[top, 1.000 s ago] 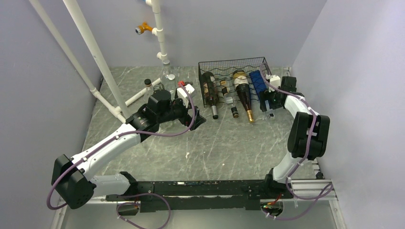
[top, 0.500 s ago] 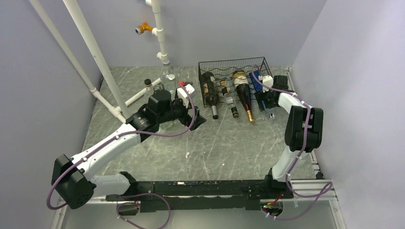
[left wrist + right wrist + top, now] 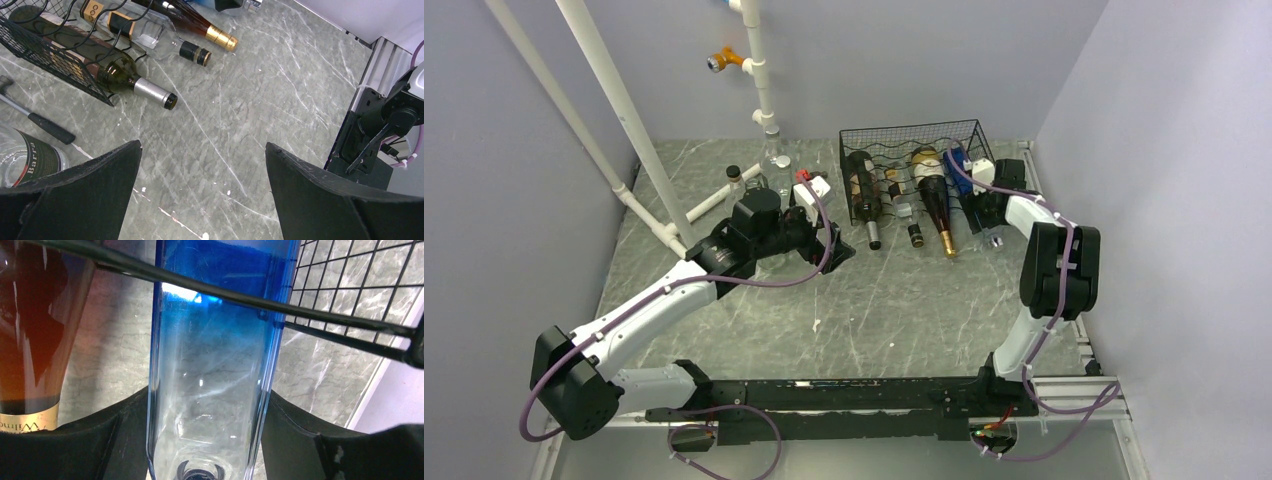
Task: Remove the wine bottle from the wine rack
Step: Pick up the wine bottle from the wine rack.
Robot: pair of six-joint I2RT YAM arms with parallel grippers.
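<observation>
Right gripper [image 3: 210,410] about half spread, both fingers lying against the sides of the wine bottle [image 3: 215,340], the blue-and-clear one. Contact looks made; firmness of hold not readable. Left gripper [image 3: 202,150] spread wide, holding nothing, hovering over the desk at 8 o'clock of the rack.

Progress: grasp stage only. Bottle lies in the wine rack [image 3: 909,128], in the end bay at its 3 o'clock side, neck toward 6 o'clock. Rack wire crosses over its body in the right wrist view. Withdrawal and set-down not yet done.

Room, large to small:
- desk [image 3: 894,300] open at 6 o'clock of the rack, the likely exit path along the bottle's own axis
- side wall [image 3: 1164,200] near at 3 o'clock, so little sideways room for the right arm
- rack wires above and beside the bottle: lifting before it passes the front wire risks a snag
- gold-foil bottle [image 3: 936,200] just beside at 9 o'clock; pull should stay straight
</observation>
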